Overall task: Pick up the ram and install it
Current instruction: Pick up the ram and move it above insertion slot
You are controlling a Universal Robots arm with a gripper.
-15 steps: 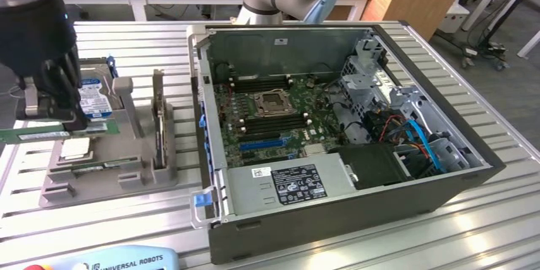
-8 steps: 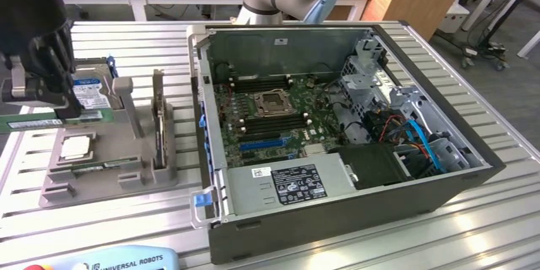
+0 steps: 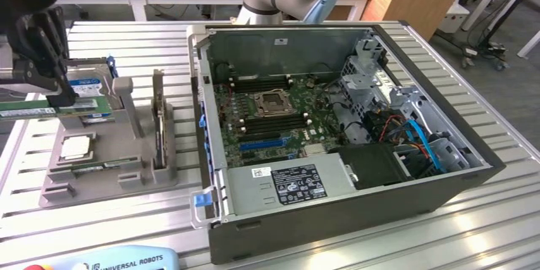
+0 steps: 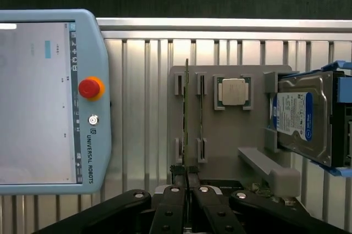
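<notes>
The jaws are shut on the ram (image 4: 186, 107), which is lifted well above the grey holder (image 4: 231, 135). It is not in the open computer (image 3: 355, 216), at the exterior view's right, yet.

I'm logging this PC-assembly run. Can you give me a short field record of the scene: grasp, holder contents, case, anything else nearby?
grasp: pincer shut on the long thin green ram stick, held edge-on above the holder
holder: grey plastic fixture, carrying a second green stick, a square silver processor chip and a silver-and-blue hard drive
case: open black computer tower lying on its side, green motherboard exposed
nearby: pale blue teach pendant beside the fixture
</notes>
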